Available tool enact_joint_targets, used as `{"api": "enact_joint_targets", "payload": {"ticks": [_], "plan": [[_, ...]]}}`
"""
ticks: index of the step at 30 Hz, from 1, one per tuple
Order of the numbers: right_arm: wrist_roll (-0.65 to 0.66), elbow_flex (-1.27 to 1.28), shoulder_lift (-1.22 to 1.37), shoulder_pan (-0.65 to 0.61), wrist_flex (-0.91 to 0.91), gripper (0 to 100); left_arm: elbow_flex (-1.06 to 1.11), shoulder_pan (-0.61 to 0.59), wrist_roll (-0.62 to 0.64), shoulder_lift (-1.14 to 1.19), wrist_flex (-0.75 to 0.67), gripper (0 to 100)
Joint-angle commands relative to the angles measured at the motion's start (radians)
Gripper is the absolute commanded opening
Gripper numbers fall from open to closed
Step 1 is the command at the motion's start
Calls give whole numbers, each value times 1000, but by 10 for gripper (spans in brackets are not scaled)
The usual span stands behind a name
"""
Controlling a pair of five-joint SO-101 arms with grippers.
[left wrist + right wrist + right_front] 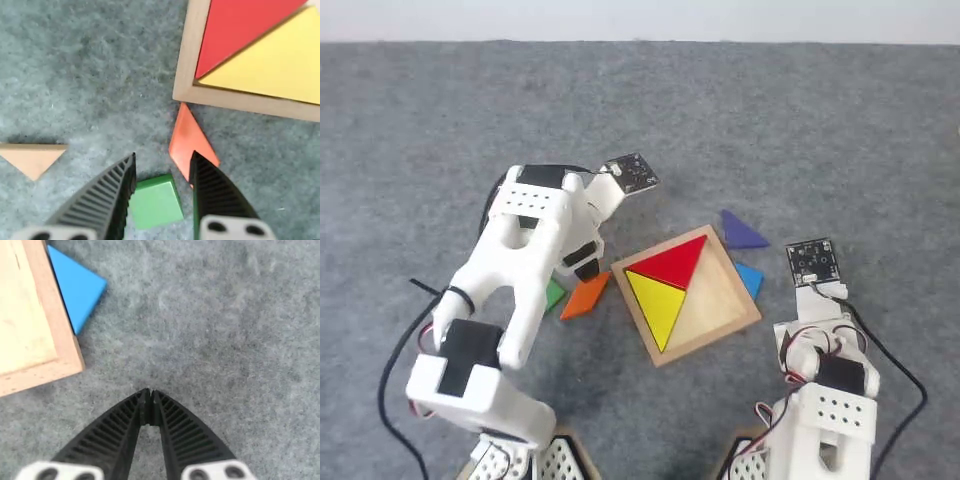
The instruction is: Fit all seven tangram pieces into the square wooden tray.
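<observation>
L pincer (163, 155) spread; small green square wooden piece (155, 200) lies between its fingers (107, 195), contact unclear. Orange flat piece (187, 137) just past one tip. Square wooden tray (185, 60) ahead, red triangle (240, 25) + yellow triangle (270, 70) seated in it. R pincer (150, 392) pressed together over grey worktop (225, 315); blue triangle (77, 285) ahead, beside tray.

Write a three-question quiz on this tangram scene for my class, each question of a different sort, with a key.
1. True or false: the red triangle lies inside the wooden tray.
2. In the left wrist view, the square piece seen between the fingers of the left gripper is: A) green B) blue C) purple
3. Fill in: the fingers of the right gripper are ____ (open or shut).

Key: 1 true; 2 A; 3 shut.
</observation>
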Motion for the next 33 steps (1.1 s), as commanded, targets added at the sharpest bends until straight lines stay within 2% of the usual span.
{"api": "enact_joint_targets", "payload": {"ticks": [1, 7, 14, 25, 33], "plan": [[11, -5, -15, 8, -22, 20, 68, 40, -11, -48, 20, 173], [11, -5, -15, 8, -22, 20, 232, 60, 21, -48, -94, 173], [11, -5, -15, 8, -22, 20, 295, 54, 23, -35, -192, 176], [11, -5, -15, 8, -22, 20, 214, -37, -14, -25, -183, 186], [11, -5, -15, 8, -22, 20, 50, -37, -17, 181, -158, 186]]}}
